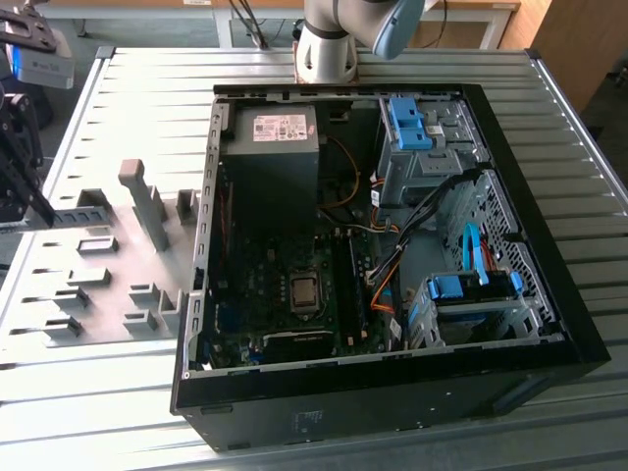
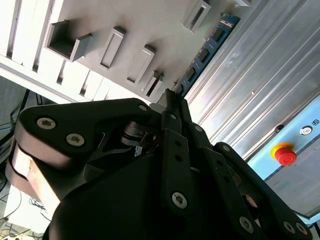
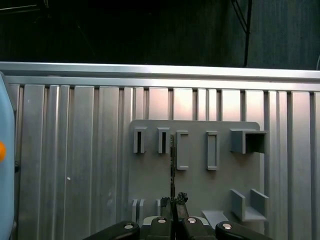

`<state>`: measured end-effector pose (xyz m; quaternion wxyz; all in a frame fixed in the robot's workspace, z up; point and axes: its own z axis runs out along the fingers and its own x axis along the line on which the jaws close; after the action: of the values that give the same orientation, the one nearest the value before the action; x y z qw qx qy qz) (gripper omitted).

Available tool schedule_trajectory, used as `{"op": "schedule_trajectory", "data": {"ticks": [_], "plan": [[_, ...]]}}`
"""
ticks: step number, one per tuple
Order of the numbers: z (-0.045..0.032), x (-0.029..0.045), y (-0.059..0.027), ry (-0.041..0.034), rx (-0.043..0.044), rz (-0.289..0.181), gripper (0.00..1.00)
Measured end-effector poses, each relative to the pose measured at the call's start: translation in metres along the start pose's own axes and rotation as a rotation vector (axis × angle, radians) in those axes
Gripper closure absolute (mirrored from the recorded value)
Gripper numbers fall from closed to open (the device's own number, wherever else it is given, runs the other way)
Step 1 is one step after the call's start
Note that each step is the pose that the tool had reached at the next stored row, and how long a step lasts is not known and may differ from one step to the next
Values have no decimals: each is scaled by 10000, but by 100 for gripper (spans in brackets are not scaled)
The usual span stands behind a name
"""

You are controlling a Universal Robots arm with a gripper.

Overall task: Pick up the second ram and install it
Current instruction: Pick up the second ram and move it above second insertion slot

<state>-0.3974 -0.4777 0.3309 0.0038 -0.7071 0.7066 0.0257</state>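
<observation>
The second ram is a narrow blue-green stick with black chips, reaching out from my fingertips over the edge of the grey holder plate. In the first wrist view the ram shows edge-on as a thin dark line above the plate. My gripper is shut on one end of it. In the exterior view the gripper's black body hangs at the far left, beside the holder plate and well away from the open computer case.
The case lies open with its motherboard, power supply and blue drive-bay latches. Grey holder blocks and a tall post rise from the plate. A red stop button sits beyond the ribbed metal table.
</observation>
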Motion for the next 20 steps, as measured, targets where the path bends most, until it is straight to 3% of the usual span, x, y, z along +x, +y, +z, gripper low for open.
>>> {"op": "schedule_trajectory", "data": {"ticks": [20], "plan": [[-201,-8,6,0,0,0,86]]}}
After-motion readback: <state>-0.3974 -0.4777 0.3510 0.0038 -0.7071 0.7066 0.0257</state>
